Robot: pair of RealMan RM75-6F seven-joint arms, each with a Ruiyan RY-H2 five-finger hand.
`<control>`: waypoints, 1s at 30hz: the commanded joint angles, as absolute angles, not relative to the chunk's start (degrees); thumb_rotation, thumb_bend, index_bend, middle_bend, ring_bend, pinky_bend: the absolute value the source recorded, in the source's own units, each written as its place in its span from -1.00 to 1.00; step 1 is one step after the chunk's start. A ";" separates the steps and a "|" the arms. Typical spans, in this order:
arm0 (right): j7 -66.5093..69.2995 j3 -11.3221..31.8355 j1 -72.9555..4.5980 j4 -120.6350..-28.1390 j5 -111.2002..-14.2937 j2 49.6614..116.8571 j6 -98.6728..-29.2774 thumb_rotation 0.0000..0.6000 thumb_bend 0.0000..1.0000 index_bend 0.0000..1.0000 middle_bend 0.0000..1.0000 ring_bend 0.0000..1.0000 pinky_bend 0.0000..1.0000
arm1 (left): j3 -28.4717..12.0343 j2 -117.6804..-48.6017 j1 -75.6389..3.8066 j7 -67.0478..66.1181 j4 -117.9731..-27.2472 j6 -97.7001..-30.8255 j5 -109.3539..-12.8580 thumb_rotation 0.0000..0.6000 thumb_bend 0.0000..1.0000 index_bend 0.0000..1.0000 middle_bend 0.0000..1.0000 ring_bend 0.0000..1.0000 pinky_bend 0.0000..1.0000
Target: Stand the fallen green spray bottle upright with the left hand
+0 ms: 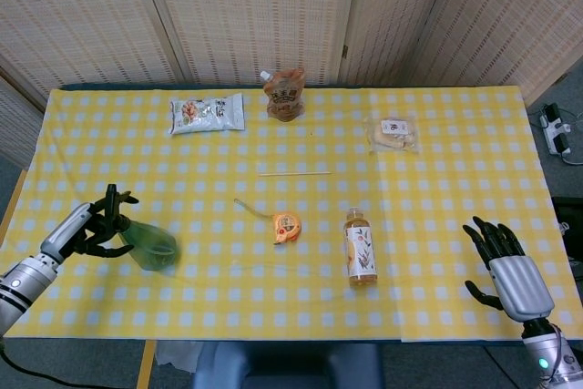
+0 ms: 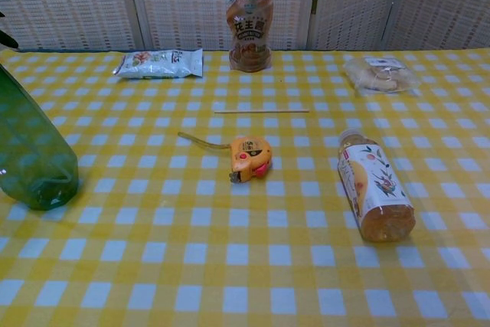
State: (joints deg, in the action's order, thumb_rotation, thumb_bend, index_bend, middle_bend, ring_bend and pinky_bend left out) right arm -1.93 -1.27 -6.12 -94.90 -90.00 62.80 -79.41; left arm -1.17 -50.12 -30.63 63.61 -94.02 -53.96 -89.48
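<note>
While the left hand [image 1: 98,223] wraps dark fingers around the neck and trigger end of the green spray bottle [image 1: 149,245], the bottle's body runs away from that hand toward the table's middle and the near edge, long axis slanted rather than flat. From the chest view its base [image 2: 37,193] seems to touch the yellow checked cloth [image 1: 437,179] with the top leaning off-frame, though blur in the head view makes the exact tilt hard to judge. Righting it likely means swinging the held neck up over the base. The right hand [image 1: 506,266] rests far across the table, fingers spread, holding nothing.
</note>
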 commanded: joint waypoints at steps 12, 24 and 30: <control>-3.36 -0.85 -5.61 -94.88 -89.73 63.32 -80.63 1.00 -0.39 -1.00 -1.00 -1.00 -1.00 | 1.12 -50.60 -24.36 55.69 -88.12 -65.51 -92.82 1.00 -0.61 -0.68 1.00 1.00 1.00; -4.43 -0.26 -6.14 -94.71 -88.51 63.88 -79.59 1.00 -0.39 -1.00 -1.00 -1.00 -1.00 | -2.02 -63.35 -9.52 13.14 -79.13 -89.80 -84.78 1.00 -0.62 -0.59 -0.73 -0.83 -0.95; -5.54 0.14 -5.95 -94.63 -88.50 64.44 -80.51 1.00 -0.39 -1.00 -1.00 -1.00 -1.00 | -3.08 -66.58 -7.20 2.12 -80.20 -94.66 -84.49 1.00 -0.74 -0.89 -1.00 -1.00 -1.00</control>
State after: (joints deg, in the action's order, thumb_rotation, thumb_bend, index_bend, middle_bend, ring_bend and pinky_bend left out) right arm -5.51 0.12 -5.96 -94.64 -88.47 64.40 -80.47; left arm -2.52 -63.72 -9.96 6.02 -80.50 -90.50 -84.90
